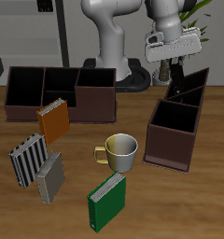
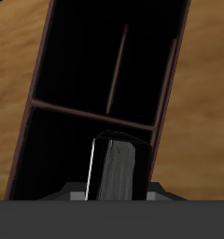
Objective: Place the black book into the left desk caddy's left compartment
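Wrist view: black book (image 2: 118, 168) between fingers, lower end hidden.

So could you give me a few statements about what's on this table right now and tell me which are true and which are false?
1. The gripper holds the black book above the right desk caddy. True.
2. The black book already lies on the caddy's floor. False: it is held above the caddy, in the gripper.
3. A mug stands on the table between the two caddies. True.
4. The green book sits inside the other caddy. False: it stands on the table near the front edge.
5. The orange book lies in front of the other caddy. True.
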Controlling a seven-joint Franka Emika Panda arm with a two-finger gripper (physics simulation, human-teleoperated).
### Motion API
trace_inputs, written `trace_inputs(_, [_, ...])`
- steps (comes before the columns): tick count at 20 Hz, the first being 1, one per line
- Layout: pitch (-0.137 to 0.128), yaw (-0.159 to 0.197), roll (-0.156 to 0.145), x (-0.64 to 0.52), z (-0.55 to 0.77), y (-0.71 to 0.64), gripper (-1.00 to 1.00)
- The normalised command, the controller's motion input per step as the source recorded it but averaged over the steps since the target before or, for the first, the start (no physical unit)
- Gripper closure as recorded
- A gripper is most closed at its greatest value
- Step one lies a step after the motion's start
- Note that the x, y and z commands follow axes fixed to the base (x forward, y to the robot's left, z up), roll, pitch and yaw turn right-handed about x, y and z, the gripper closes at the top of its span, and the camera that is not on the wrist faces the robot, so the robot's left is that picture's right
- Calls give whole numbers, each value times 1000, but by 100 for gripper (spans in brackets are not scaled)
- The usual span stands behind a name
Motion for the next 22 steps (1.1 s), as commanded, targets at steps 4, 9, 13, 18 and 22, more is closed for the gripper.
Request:
trace_inputs(4, [66, -12, -11, 75, -305, -17, 100])
trace_inputs(9, [86, -14, -33, 120, -230, -59, -100])
trace_inputs(13, [16, -3, -7, 45, -9, -104, -100])
trace_inputs(18, [21, 17, -24, 106, -29, -203, -100])
trace_inputs(22, [-2, 30, -102, 229, 133, -668, -100])
